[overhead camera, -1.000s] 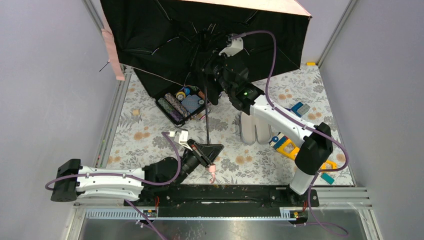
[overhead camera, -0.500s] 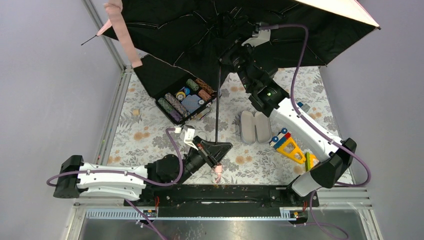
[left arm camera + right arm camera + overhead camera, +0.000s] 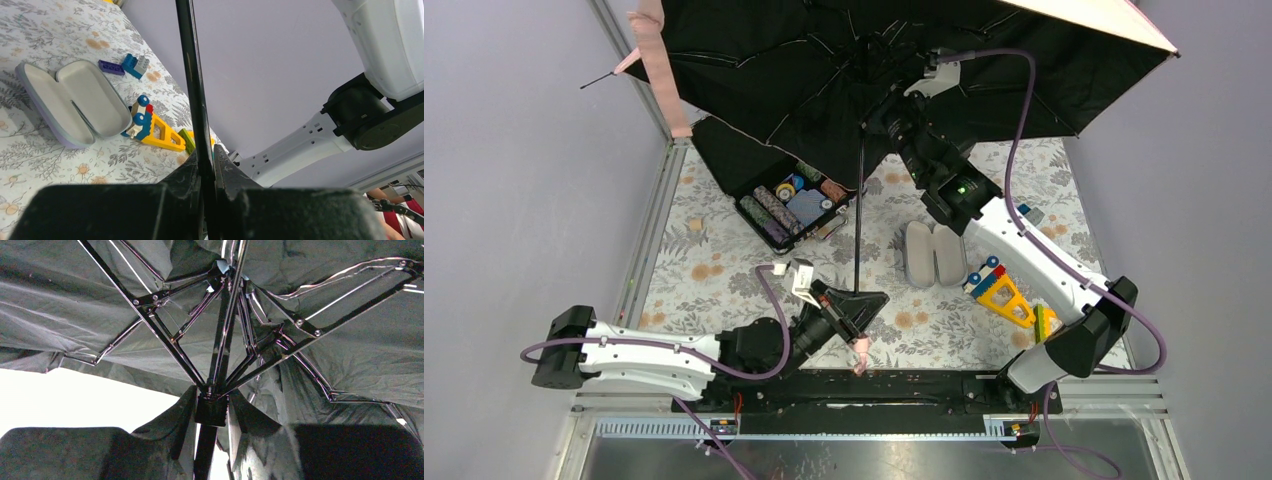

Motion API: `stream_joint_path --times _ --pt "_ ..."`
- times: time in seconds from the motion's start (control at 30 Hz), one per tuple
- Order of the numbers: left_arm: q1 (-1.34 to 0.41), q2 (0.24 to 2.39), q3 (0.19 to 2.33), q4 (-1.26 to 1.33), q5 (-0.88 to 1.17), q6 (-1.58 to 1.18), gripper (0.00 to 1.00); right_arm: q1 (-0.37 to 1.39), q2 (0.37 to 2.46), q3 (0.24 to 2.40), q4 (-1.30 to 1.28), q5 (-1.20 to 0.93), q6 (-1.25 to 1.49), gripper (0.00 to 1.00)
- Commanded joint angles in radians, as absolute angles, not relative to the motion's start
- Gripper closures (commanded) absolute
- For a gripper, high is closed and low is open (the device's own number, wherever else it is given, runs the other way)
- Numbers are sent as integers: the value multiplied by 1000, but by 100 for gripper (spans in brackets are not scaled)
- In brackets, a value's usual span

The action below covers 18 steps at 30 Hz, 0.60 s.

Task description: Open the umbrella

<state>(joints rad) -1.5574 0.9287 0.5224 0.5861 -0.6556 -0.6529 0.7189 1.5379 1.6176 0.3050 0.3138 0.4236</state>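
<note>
Left gripper [image 3: 206, 169] pinches your umbrella [image 3: 774, 60] by its shaft.
Right gripper [image 3: 210, 407] clamps the runner under the far, spread canopy.

Umbrella canopy [image 3: 754, 60] roofs the far half, so you get no overhead entry there. Around the shaft [image 3: 857, 215]: roll box [image 3: 789, 205] at 10, glasses case [image 3: 934, 253] at 4, toy blocks [image 3: 1002, 295] beyond. Bare tablecloth [image 3: 704, 270] at 8 is passable.

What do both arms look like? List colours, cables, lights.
White shells, black joints on left arm and right arm, a loose purple cable along each. Black left gripper and right gripper. A green light glows on the right arm.
</note>
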Motion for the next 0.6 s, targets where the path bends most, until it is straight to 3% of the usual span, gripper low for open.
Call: stream_joint_path --times 0.0,0.57 --pt "-1763 931 411 386 -345 -560 100 518 1562 1736 711 685 377 90" --pt "-1801 876 324 425 -426 -607 100 476 1612 1790 646 713 419 90"
